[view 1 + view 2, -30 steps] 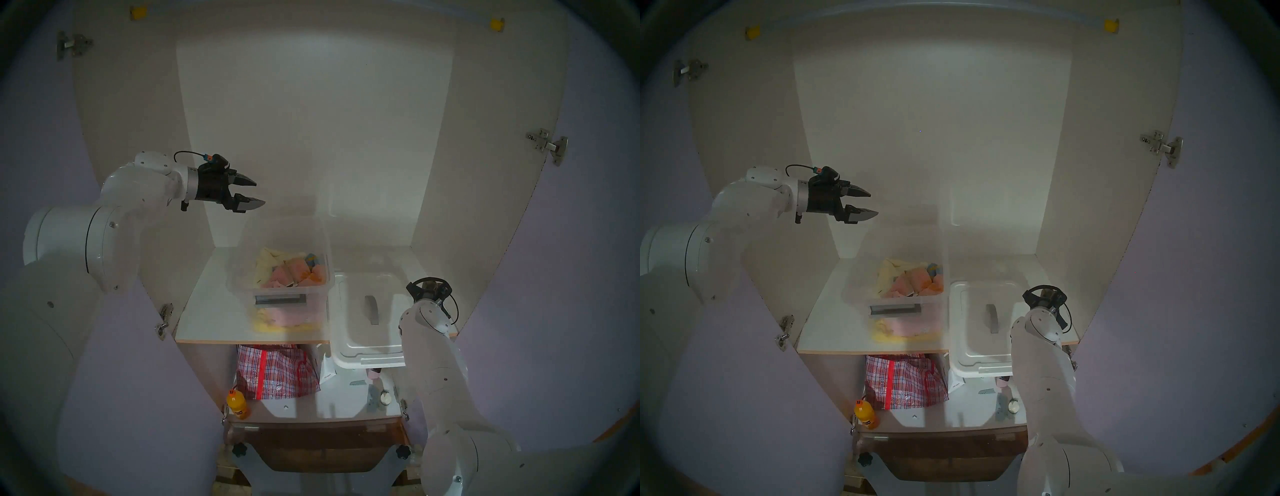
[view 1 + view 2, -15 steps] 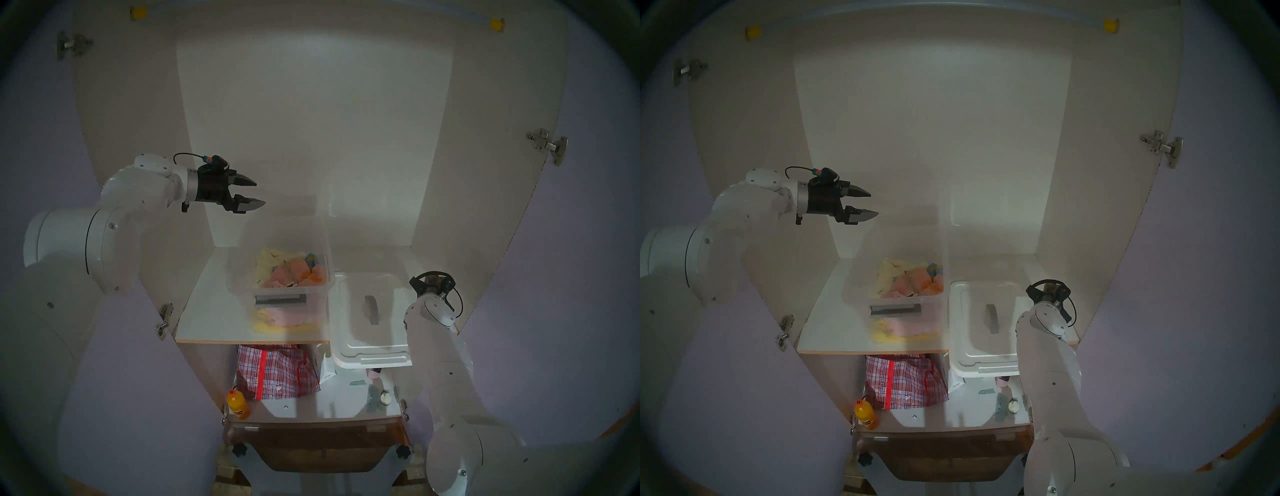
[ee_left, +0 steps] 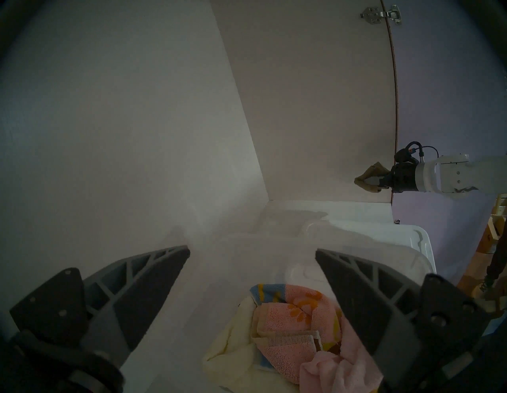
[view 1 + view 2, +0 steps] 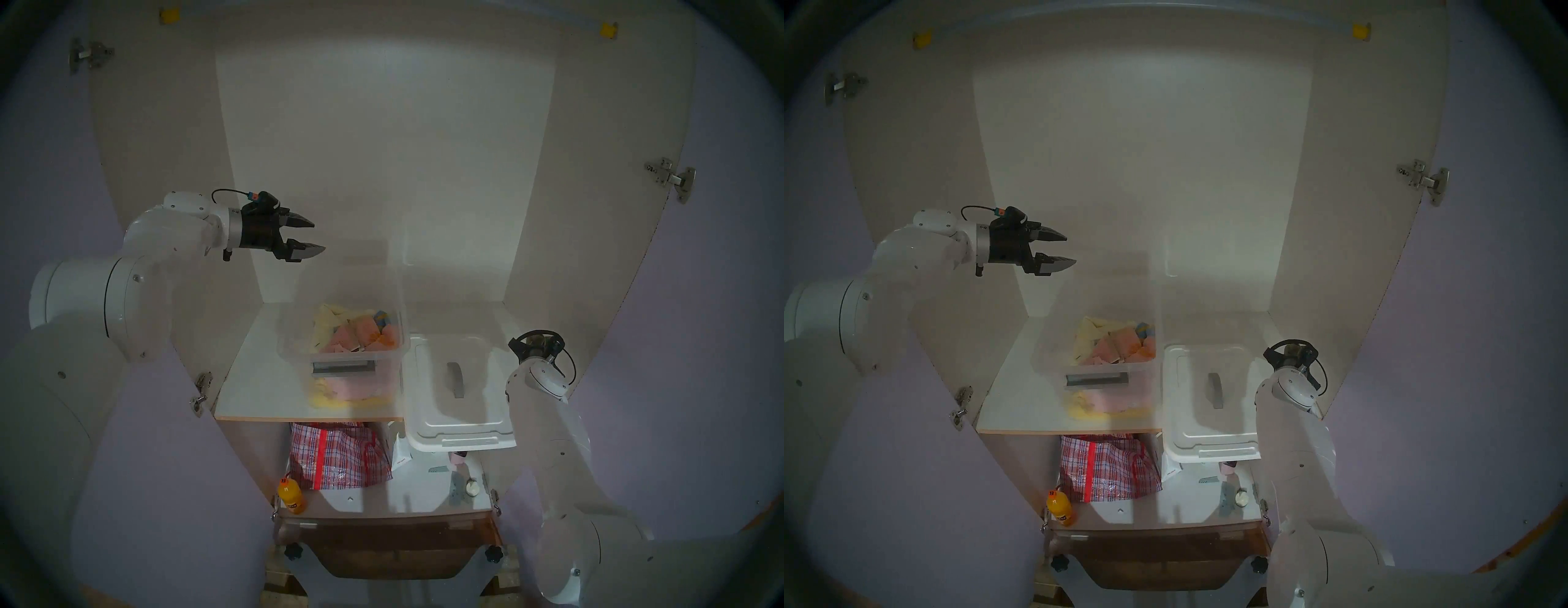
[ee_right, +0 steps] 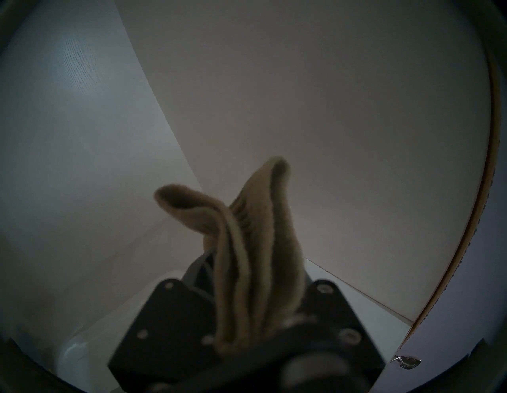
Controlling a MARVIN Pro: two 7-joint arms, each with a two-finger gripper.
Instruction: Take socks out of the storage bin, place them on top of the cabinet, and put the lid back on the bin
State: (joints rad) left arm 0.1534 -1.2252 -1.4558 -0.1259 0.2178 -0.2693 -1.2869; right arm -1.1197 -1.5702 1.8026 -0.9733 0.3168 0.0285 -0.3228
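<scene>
The right gripper [image 3: 377, 181] pinches the khaki socks [image 5: 255, 247] above the shelf [image 4: 263, 382] at the cabinet's [image 4: 382, 148] right wall, beside the lid [image 4: 456, 395] that lies next to the open bin [image 4: 343, 352]. The left gripper [image 4: 307, 235] hangs spread and empty above the bin. The socks are out; next comes setting them down, then lifting the lid back on.

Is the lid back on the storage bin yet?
No, the lid lies on the shelf beside the open storage bin, partly overhanging the front edge.

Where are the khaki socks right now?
The socks are clamped in the right gripper, held in the air above the shelf at the cabinet's right wall, beyond the lid.
</scene>
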